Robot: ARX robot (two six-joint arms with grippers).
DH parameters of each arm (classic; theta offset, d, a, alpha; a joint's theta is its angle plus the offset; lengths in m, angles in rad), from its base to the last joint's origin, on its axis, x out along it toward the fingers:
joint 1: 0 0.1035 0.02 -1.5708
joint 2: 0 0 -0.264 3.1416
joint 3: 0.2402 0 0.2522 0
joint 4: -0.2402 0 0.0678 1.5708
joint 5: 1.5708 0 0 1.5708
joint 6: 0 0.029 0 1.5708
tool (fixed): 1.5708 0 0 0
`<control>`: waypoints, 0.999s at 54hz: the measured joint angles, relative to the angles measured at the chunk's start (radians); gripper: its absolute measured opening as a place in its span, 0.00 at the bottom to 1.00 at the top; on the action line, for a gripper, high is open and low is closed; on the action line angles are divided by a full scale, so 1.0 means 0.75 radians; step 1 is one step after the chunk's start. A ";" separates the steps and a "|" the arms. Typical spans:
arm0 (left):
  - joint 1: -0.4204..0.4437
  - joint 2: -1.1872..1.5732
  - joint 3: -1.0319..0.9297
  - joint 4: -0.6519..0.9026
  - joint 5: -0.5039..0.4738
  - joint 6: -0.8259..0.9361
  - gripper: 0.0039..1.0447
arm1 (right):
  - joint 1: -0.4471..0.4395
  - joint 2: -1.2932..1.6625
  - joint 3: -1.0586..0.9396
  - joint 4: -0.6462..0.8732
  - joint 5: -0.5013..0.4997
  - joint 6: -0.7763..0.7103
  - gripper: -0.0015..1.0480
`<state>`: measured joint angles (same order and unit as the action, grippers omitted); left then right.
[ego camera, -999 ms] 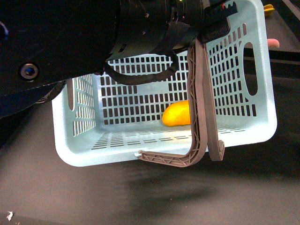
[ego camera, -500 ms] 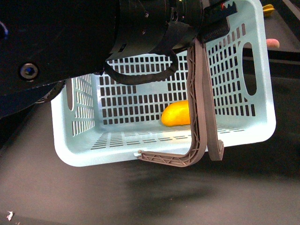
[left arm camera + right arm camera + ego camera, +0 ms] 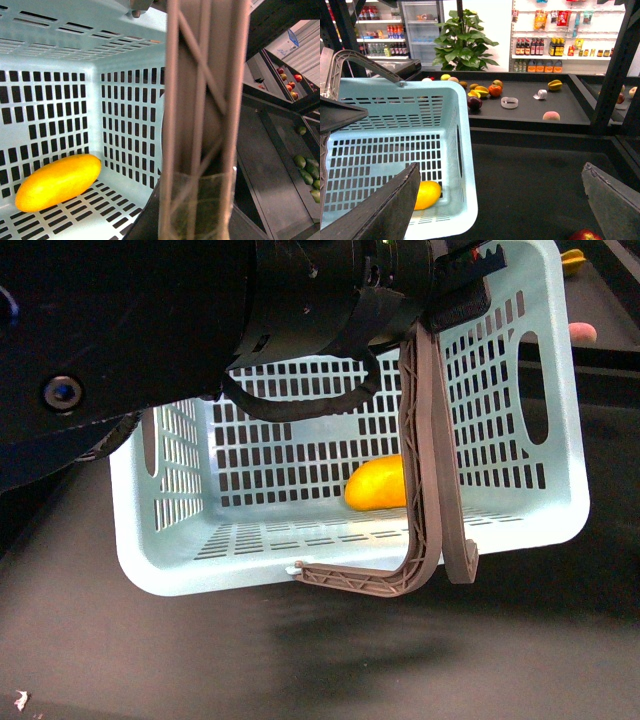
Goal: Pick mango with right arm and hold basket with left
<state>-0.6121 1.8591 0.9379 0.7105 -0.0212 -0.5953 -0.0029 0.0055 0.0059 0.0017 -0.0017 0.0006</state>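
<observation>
The yellow-orange mango lies on the floor of the pale blue slotted basket; it also shows in the left wrist view and the right wrist view. My left gripper is shut on the grey-brown basket handle, holding the basket tilted above the dark table; the handle fills the left wrist view. My right gripper is open and empty, beside the basket, over the dark surface.
A red fruit lies on the dark surface near my right gripper. A far shelf carries several fruits, a tape roll and a peach. Black frame posts stand at the right.
</observation>
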 joint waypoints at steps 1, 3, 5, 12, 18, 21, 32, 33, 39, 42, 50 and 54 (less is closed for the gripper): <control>0.000 0.000 0.000 0.000 0.001 0.000 0.05 | 0.000 0.000 0.000 0.000 0.000 0.000 0.92; 0.000 0.000 0.000 0.000 0.000 0.000 0.05 | 0.000 0.000 0.000 0.000 0.000 0.000 0.92; 0.005 0.003 0.000 0.012 0.038 0.035 0.05 | 0.000 0.000 0.000 0.000 0.000 0.000 0.92; 0.034 0.080 0.057 0.039 0.101 0.327 0.05 | 0.000 0.000 0.000 0.000 -0.001 0.000 0.92; 0.077 0.153 0.185 -0.009 0.008 0.285 0.05 | 0.000 0.000 0.000 0.000 -0.001 0.000 0.92; 0.110 0.198 0.266 -0.053 -0.063 0.203 0.05 | 0.000 0.000 0.000 0.000 0.000 0.000 0.92; 0.235 0.339 0.532 -0.282 -0.327 -0.150 0.05 | 0.000 0.000 0.000 0.000 0.000 0.000 0.92; 0.243 0.345 0.545 -0.299 -0.342 -0.170 0.05 | 0.000 0.000 0.000 0.000 0.000 0.000 0.92; 0.314 0.402 0.657 -0.450 -0.462 -0.390 0.05 | 0.000 0.000 0.000 0.000 -0.001 0.000 0.92; 0.355 0.428 0.706 -0.527 -0.513 -0.505 0.05 | 0.000 0.000 0.000 0.000 0.000 0.000 0.92; 0.418 0.463 0.776 -0.671 -0.614 -0.800 0.05 | 0.000 -0.001 0.000 0.000 -0.001 0.000 0.92; 0.439 0.486 0.800 -0.706 -0.622 -0.951 0.05 | 0.000 -0.001 0.000 0.000 0.000 0.000 0.92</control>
<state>-0.2825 2.2238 1.5379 0.1810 -0.4873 -1.3083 -0.0029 0.0051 0.0059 0.0017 -0.0017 0.0006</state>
